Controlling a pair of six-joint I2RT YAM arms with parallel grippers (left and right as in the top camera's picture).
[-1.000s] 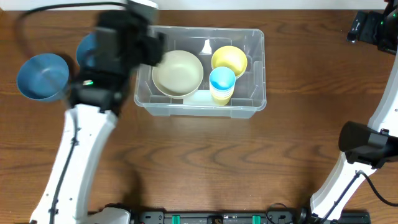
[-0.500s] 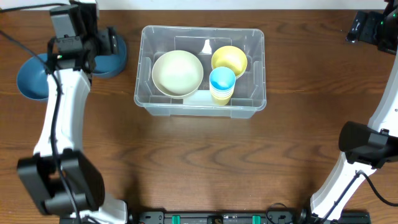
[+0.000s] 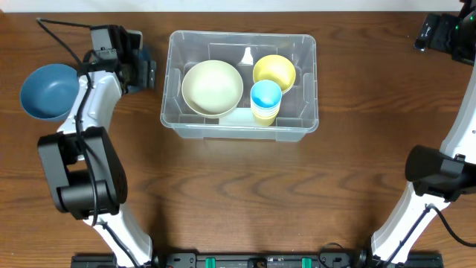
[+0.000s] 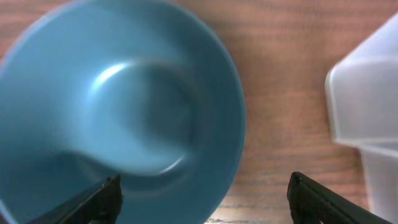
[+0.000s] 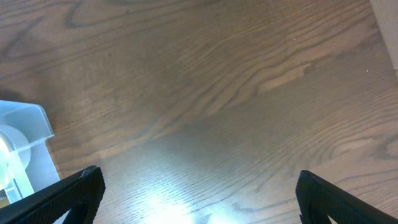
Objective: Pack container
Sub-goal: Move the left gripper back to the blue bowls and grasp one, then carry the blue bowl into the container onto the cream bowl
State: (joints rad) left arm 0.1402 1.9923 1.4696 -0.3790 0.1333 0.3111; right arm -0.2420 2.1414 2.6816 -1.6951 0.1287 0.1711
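Note:
The container point(image 3: 312, 82), a clear rectangular tub, sits at the table's middle back. Inside it are a cream bowl point(image 3: 213, 87), a yellow bowl point(image 3: 274, 71) and a blue cup point(image 3: 265, 97) stacked on a yellow one. My left gripper point(image 3: 141, 65) hovers just left of the tub, over a blue bowl point(image 4: 112, 106) that the overhead view mostly hides. In the left wrist view my left gripper point(image 4: 205, 186) is open, with the bowl's right rim between the jaws and the container's corner point(image 4: 367, 93) at the right. My right gripper point(image 5: 199, 180) is open over bare wood.
A second blue bowl point(image 3: 48, 91) lies at the far left. A small white glint of light shows at the container's back wall. The right arm point(image 3: 446, 30) is at the far right back corner; the tub's corner point(image 5: 25, 143) shows at its view's left edge.
My left arm swung left from the container's left end and settled over the blue bowl beside it. Its jaws opened wider. The right arm has not moved.

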